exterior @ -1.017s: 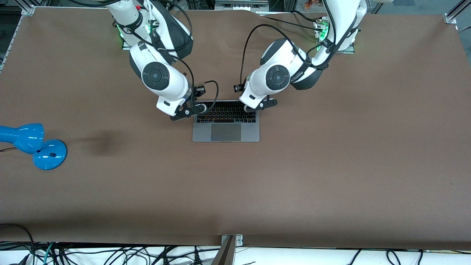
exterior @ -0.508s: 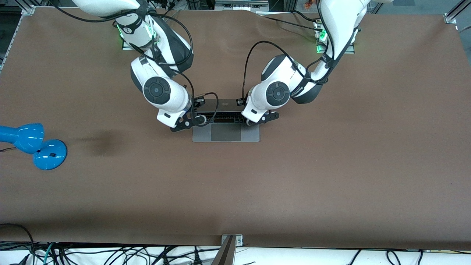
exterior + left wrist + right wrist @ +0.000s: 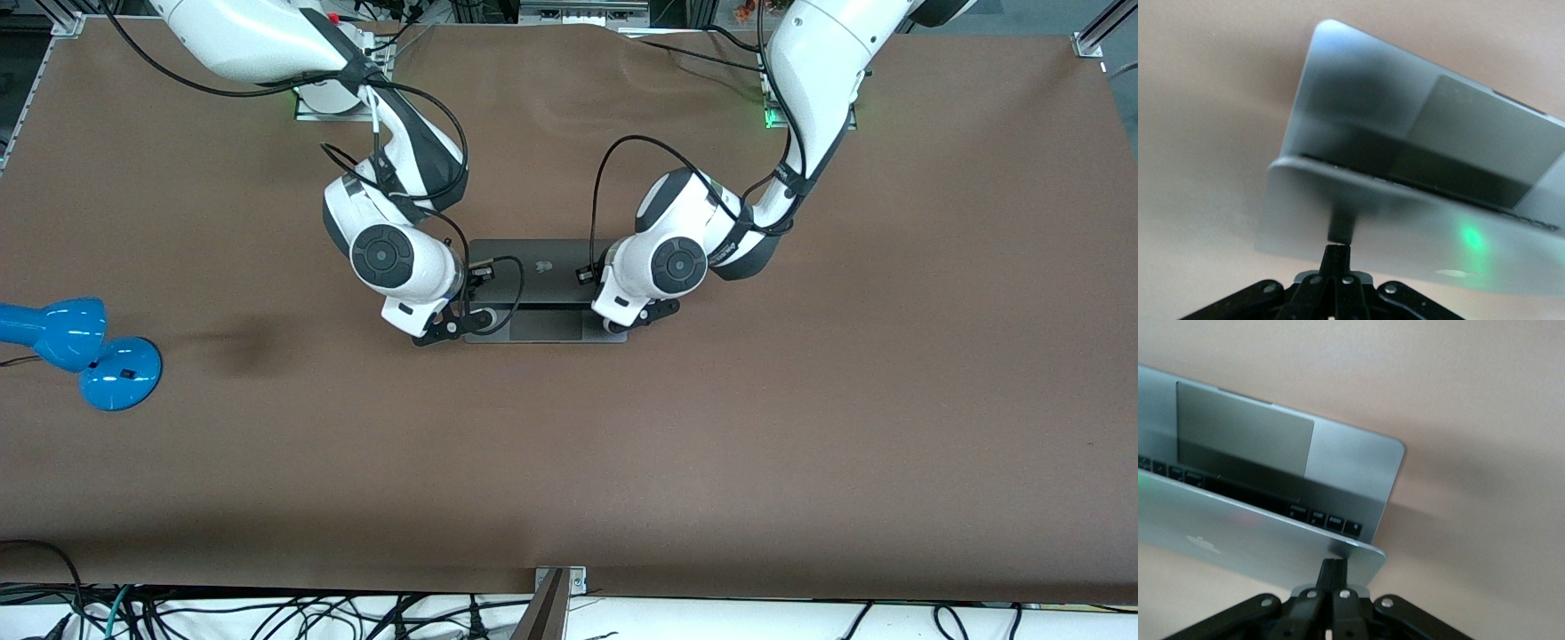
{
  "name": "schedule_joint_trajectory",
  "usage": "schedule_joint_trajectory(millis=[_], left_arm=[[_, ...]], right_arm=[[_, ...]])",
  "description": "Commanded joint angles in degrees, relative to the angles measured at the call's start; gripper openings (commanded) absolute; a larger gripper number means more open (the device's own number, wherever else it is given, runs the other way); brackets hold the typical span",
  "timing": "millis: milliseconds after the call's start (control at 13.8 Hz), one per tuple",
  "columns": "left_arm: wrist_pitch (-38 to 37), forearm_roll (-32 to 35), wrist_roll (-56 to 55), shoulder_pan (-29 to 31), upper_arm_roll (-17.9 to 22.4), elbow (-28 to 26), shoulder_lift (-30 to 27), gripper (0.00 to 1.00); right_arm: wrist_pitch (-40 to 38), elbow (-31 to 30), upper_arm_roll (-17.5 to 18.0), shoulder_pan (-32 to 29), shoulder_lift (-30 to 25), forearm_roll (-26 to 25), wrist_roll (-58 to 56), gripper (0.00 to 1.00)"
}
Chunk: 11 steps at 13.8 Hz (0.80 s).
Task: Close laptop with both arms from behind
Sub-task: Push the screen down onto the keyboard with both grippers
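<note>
The space-grey laptop [image 3: 544,277] lies mid-table with its lid tilted low over the base; the dark logo faces up and only a strip of trackpad shows. My left gripper [image 3: 615,324] is shut and empty, its fingertips pressed against the lid's outer face near the corner toward the left arm's end. My right gripper [image 3: 480,317] is shut and empty, pressed against the lid's other corner. In the left wrist view the gripper [image 3: 1338,248] touches the lid [image 3: 1405,247]. In the right wrist view the gripper [image 3: 1333,563] touches the lid [image 3: 1238,533] above the keys.
A blue desk lamp [image 3: 84,347] stands at the right arm's end of the brown table [image 3: 800,400]. Black cables loop from both wrists over the lid. Loose cables lie along the table's edge nearest the front camera.
The lid has swung down from open to nearly shut over the keyboard. Both shut grippers moved toward the front camera and lower, staying against the lid.
</note>
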Motion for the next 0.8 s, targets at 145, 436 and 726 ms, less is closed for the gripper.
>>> schedule_joint_trajectory(millis=[145, 436, 726], left_arm=[[-0.5, 2.0, -0.3, 0.1, 0.6, 4.4, 4.2, 0.0], [2.0, 2.0, -0.1, 0.0, 1.5, 7.0, 8.0, 0.0], [3.7, 2.0, 0.2, -0.1, 1.9, 7.2, 9.6, 0.0]], right_arm=[[3.7, 1.5, 0.3, 0.0, 4.0, -3.4, -0.2, 0.0], [7.1, 1.7, 0.3, 0.1, 6.9, -5.4, -0.2, 0.0], [11.7, 1.7, 0.3, 0.2, 9.3, -7.9, -0.3, 0.0]])
